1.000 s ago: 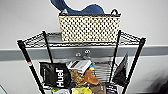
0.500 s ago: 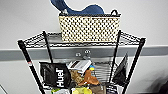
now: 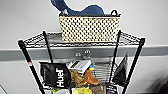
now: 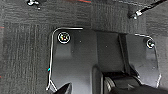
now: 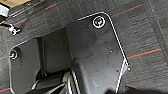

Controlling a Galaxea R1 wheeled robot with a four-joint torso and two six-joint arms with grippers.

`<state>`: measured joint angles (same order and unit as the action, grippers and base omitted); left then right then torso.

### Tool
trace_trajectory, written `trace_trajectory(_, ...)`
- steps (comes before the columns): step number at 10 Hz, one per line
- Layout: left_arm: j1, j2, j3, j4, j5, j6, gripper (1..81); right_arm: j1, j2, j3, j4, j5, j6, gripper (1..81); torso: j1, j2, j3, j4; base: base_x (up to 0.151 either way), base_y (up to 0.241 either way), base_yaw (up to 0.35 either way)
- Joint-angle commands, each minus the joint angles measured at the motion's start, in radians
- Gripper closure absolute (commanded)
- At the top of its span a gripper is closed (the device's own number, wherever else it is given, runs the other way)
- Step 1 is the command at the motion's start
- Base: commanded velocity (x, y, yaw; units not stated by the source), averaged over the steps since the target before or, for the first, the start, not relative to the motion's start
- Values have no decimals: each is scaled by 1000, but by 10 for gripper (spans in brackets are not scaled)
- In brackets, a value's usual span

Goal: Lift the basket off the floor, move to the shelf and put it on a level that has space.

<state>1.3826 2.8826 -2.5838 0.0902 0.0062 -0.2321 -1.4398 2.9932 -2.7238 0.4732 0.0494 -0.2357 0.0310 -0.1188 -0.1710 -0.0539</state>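
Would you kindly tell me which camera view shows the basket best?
The head view: the basket faces the camera on the shelf's top level, its dotted front, dark rim and one handle visible, something blue inside. Both wrist views look down at the floor, so they give nothing of it.

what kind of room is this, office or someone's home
Likely an office or workplace storage corner: dark carpet tiles with thin red lines, a plain pale wall, and a black wire shelf on which the basket sits.
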Motion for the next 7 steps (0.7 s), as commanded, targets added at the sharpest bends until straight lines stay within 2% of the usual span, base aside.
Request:
trace_trajectory(1,-23,28,-44,26,49,5,10,20,32,-49,-15,-31,-4,10,0,0,0,0,0,0,0)
trace_trajectory(5,11,110,-171,25,43,5,10,-11,42,-49,-16,-9,-4,10,0,-1,0,0,0,0,0)
trace_trajectory(7,19,124,-176,26,44,5,10,-15,42,-49,-25,-9,-4,10,-1,-1,0,0,0,0,0)
